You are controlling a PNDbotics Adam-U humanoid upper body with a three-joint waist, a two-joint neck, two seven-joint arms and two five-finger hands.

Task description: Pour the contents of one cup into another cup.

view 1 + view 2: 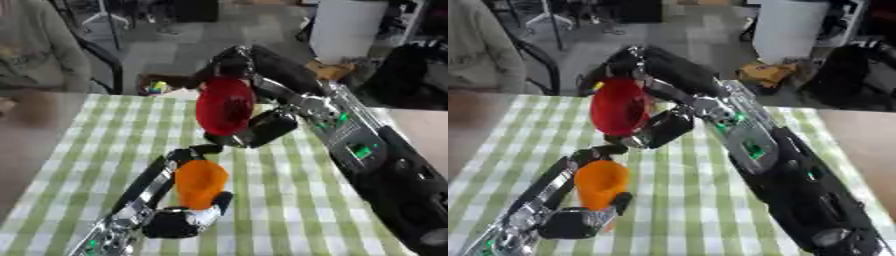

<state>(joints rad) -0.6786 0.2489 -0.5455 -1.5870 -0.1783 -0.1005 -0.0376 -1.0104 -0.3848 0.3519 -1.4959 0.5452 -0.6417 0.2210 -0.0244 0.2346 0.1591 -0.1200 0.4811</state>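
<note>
My right hand [262, 127] is shut on a red cup [226, 106], held in the air above the table and tipped over toward the left and down. Just below it my left hand [179, 220] is shut on an orange cup [199, 183], which stands roughly upright with its mouth under the red cup's rim. The two cups are close together but apart. The orange cup looks empty.
The table carries a green and white checked cloth [289, 200]. Beyond its far edge lies a small colourful object [156, 88] on a dark stand. A person in a grey top [35, 45] sits at the far left.
</note>
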